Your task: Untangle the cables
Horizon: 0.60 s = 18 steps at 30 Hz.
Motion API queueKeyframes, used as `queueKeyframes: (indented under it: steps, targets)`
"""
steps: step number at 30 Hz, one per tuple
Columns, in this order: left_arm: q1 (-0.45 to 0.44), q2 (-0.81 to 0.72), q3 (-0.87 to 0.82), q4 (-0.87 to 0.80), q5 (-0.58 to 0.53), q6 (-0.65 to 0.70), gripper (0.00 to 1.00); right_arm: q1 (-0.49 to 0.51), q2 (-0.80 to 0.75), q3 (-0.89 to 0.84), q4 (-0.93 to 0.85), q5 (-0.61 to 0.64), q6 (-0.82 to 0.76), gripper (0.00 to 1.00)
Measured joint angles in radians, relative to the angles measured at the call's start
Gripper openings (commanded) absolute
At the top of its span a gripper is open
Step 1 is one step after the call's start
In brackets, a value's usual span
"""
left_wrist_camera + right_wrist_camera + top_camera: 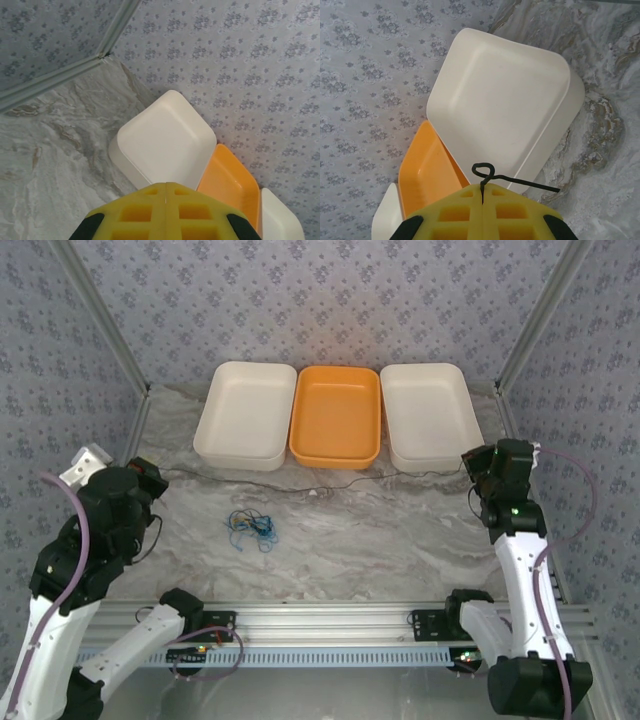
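Observation:
One dark grey cable (330, 486) is stretched in the air above the marble table in front of the trays. Its right end is pinched in my right gripper (472, 468), which is shut. In the right wrist view the cable's tip (520, 181) curls into a small loop out of the gripper's (483, 187) closed jaws. The cable's left end runs up to my left gripper (152, 478), whose yellow jaws are also pressed together (166, 185); no wire pokes out past them there. A small tangle of blue-green and tan cables (252, 525) lies on the table between the arms, nearer the left one.
Three empty trays stand in a row at the back: a white tray (245, 415), an orange tray (335, 420) and another white tray (432, 415). Patterned walls close in the table on three sides. The aluminium rail (330, 618) with the arm bases runs along the near edge.

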Motion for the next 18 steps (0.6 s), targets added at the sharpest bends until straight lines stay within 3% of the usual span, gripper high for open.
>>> queueKeyframes:
  steps: [13, 16, 18]
  targets:
    - [0.000, -0.045, -0.031, -0.084, -0.095, -0.023, 0.00, -0.146, -0.002, 0.000, -0.024, -0.102, 0.000, 0.00]
    - [0.000, -0.034, -0.033, -0.076, -0.092, -0.013, 0.00, -0.117, 0.014, 0.011, -0.016, -0.119, -0.012, 0.00]
    - [0.005, -0.010, -0.033, -0.039, -0.076, 0.013, 0.00, -0.034, 0.042, 0.036, 0.002, -0.121, -0.047, 0.00]
